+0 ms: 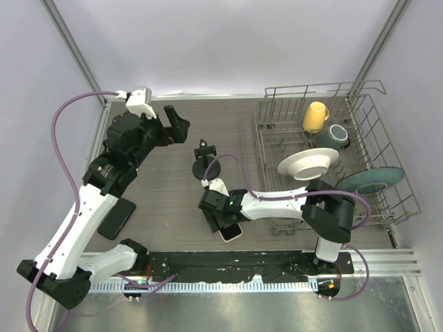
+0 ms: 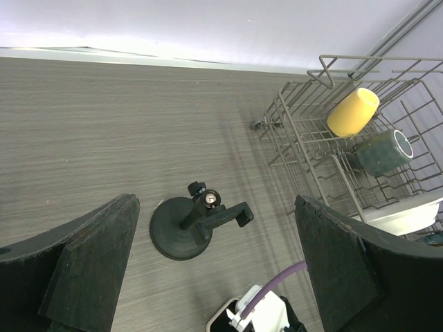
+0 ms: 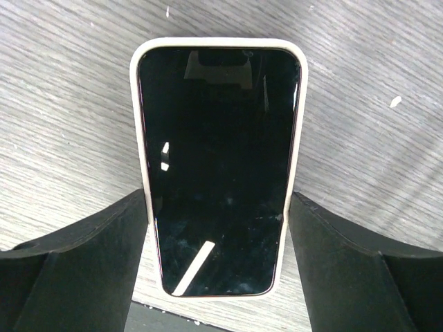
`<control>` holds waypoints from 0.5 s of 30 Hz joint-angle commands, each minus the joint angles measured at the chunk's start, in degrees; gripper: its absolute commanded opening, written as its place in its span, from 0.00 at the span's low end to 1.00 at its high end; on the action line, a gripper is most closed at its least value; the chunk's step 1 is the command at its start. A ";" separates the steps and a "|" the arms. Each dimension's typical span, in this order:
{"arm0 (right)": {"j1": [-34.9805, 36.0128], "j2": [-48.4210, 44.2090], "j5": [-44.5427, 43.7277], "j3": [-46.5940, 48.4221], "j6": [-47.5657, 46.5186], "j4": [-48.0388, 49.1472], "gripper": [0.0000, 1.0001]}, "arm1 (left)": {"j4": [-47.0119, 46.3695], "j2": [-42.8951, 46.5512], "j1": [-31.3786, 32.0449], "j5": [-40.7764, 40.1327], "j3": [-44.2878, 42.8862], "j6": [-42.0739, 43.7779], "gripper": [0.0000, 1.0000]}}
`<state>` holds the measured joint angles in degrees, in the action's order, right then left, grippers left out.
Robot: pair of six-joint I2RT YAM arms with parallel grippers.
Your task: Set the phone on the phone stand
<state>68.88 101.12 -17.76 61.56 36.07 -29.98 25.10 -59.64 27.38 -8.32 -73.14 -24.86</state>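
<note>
The phone has a black screen and a white case. It lies flat, screen up, on the grey table near the front edge, and only its corner shows under the arm from above. My right gripper straddles it with one finger pressed against each long side, closing on it while it rests on the table. The black phone stand, a round base with a clamp arm, stands mid-table, a little behind the right gripper. My left gripper hovers open above and left of the stand, nothing between its fingers.
A wire dish rack fills the right side, holding a yellow cup, a green mug, a white dish and a blue plate. A dark flat phone-like slab lies beside the left arm. The right arm's purple cable runs near the stand.
</note>
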 commanded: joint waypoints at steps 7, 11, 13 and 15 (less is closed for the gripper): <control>0.02 -0.48 -4.91 -0.21 2.07 -1.84 0.19 | -1.90 0.31 0.31 0.93 -1.21 0.52 1.00; 0.11 -5.40 -10.00 -2.23 0.32 2.19 0.00 | -1.81 -0.74 0.40 3.21 -1.74 0.52 1.00; 0.11 -9.17 -12.38 -3.11 -0.04 5.08 0.00 | -1.55 -1.36 0.66 5.14 -2.00 0.60 1.00; 0.11 -12.42 -14.31 -5.04 -0.48 7.99 0.00 | -1.37 -2.41 0.75 6.38 -2.35 0.43 1.00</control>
<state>69.17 97.25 -23.81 58.11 36.99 -28.97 25.10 -60.45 27.70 -5.85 -73.21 -24.86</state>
